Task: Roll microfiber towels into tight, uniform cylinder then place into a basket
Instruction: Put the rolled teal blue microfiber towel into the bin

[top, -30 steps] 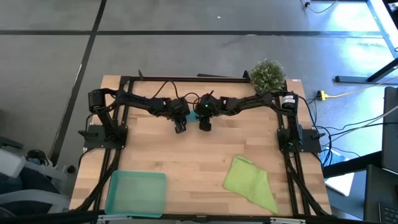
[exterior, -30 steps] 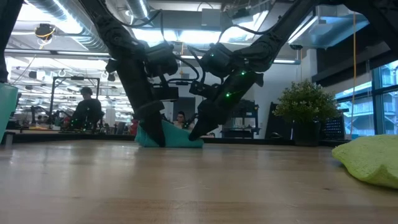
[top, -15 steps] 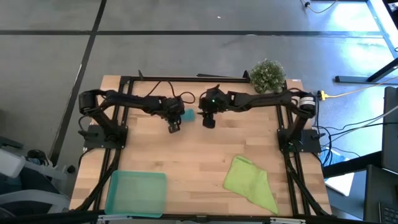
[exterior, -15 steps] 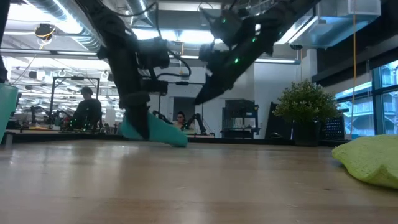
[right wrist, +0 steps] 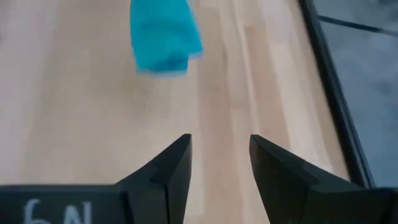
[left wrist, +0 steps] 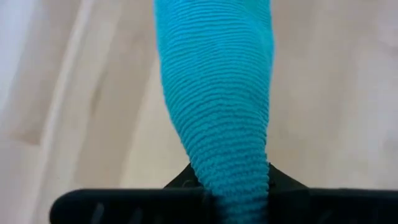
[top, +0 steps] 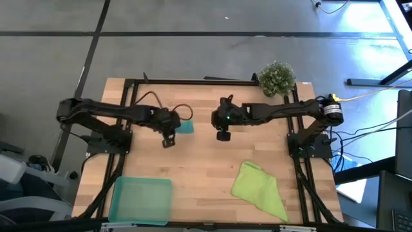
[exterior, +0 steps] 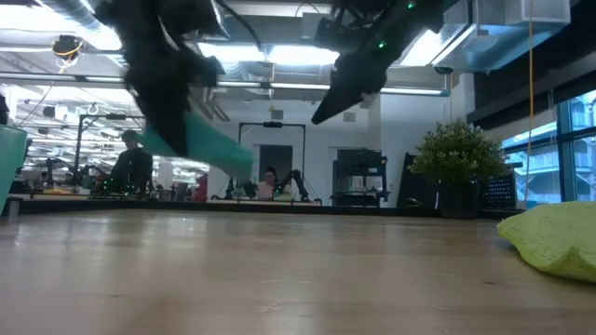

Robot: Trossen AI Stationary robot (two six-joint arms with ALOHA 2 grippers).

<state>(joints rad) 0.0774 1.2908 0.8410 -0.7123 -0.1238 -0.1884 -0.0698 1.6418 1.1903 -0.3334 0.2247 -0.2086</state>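
Observation:
The teal microfiber towel (top: 185,127), rolled into a cylinder, hangs above the far middle of the table. My left gripper (top: 169,140) is shut on it. In the low view the roll (exterior: 212,146) slants down toward the table's right, clear of the wood. My right gripper (top: 223,135) hovers open to the roll's right with nothing between its fingers (right wrist: 219,163), and the teal roll (right wrist: 163,37) lies ahead of it. The lime towel (top: 259,187) lies crumpled on the table at the near right. The basket (top: 140,200) sits at the near left corner. My left gripper pinches one end of the teal roll (left wrist: 229,177) between its two fingers. The roll (left wrist: 217,87) runs out past the fingertips, along the way they point. It hangs lifted clear of the table, tilted with its free end (exterior: 244,160) lower, toward the table's right.
A potted plant (top: 277,77) stands at the far right corner. A black frame rail (top: 193,82) runs along the far edge. Bare wood (top: 199,167) lies between the basket and the lime towel. People and benches show in the room behind.
My left gripper has risen and gone toward the table's left edge, carrying the teal roll up off the wood, where it lay a second ago. My right gripper has risen away from the roll and drifted a little toward the right, still open.

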